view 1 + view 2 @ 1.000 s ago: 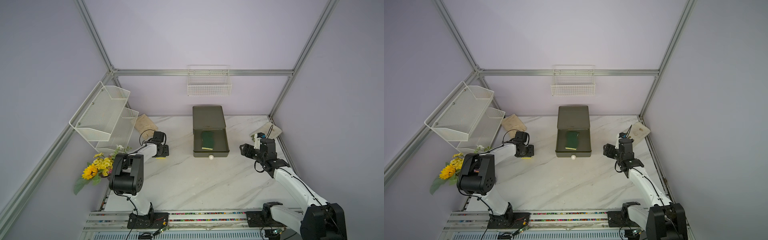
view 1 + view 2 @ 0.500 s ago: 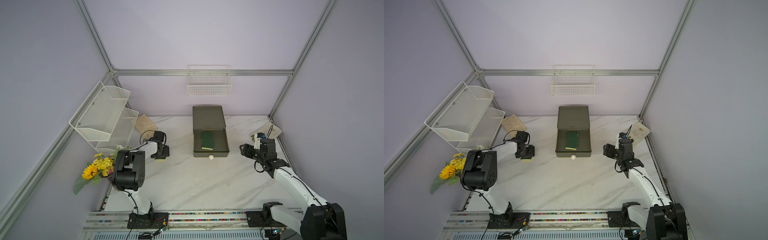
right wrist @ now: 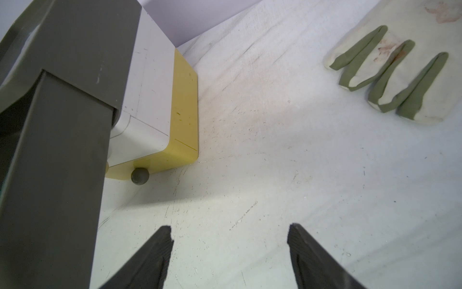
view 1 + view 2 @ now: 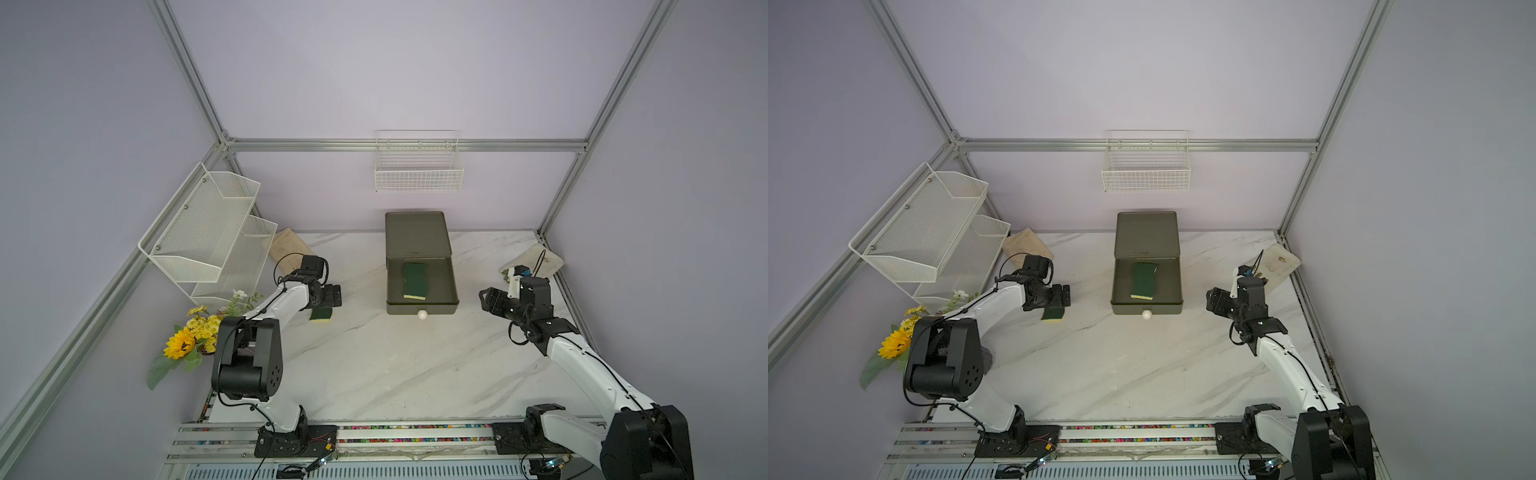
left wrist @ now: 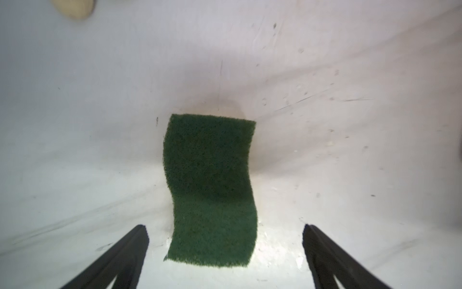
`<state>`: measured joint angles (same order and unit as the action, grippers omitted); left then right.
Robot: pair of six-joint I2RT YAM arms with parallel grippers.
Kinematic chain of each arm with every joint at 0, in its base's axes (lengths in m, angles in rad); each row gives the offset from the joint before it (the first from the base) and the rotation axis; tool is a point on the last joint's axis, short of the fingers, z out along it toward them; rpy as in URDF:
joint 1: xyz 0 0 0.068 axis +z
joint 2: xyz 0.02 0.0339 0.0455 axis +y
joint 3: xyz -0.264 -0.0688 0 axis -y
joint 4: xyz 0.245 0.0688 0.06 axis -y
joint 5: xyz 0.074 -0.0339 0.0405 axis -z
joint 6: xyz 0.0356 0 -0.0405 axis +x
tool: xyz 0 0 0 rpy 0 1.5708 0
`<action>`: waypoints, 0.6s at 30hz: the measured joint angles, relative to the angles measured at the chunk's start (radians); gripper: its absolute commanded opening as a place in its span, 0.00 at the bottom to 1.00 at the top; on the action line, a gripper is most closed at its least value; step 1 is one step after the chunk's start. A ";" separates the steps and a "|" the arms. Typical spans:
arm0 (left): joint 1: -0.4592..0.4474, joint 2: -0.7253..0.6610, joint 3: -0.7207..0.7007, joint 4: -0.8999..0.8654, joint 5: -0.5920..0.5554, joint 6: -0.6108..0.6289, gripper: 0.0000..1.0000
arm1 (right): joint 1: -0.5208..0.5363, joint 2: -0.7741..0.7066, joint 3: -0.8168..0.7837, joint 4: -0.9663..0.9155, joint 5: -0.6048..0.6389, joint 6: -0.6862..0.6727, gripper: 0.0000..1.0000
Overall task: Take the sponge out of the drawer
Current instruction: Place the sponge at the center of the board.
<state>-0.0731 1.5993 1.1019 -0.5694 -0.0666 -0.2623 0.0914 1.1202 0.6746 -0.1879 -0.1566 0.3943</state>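
Sponge [image 4: 414, 281] lies in open drawer [image 4: 453, 291]; second sponge [image 4: 321, 314] below left gripper [image 4: 335, 293].

Marble-look tabletop with plastic, wire and cloth items.

The white tabletop [image 4: 395, 365] looks smooth and faintly glossy, grey-veined, and scuffed close up. The drawer unit [image 4: 417, 232] is plastic, its top drawer matt dark olive with a shiny white knob [image 4: 422, 314], the part below white and yellow. The sponge on the table [image 5: 210, 190] has a rough, fibrous green scouring face over yellow foam. The hanging basket [image 4: 418, 174] is white-coated wire. The glove [image 3: 390, 72] is coarse, stained off-white cloth.
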 measured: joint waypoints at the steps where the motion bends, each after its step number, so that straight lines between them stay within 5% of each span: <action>1: 0.000 -0.032 0.005 -0.005 0.014 -0.007 1.00 | 0.000 0.000 0.000 0.000 0.000 0.000 0.77; 10: -0.041 -0.237 0.069 -0.079 0.079 -0.053 1.00 | 0.000 0.000 0.000 0.000 -0.011 -0.004 0.79; 18: -0.166 -0.335 0.184 -0.180 0.068 -0.104 1.00 | 0.000 0.000 0.000 0.000 -0.018 -0.008 0.83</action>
<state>-0.2390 1.2644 1.2858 -0.7494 0.0010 -0.3664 0.0914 1.1202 0.6746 -0.1879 -0.1745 0.3862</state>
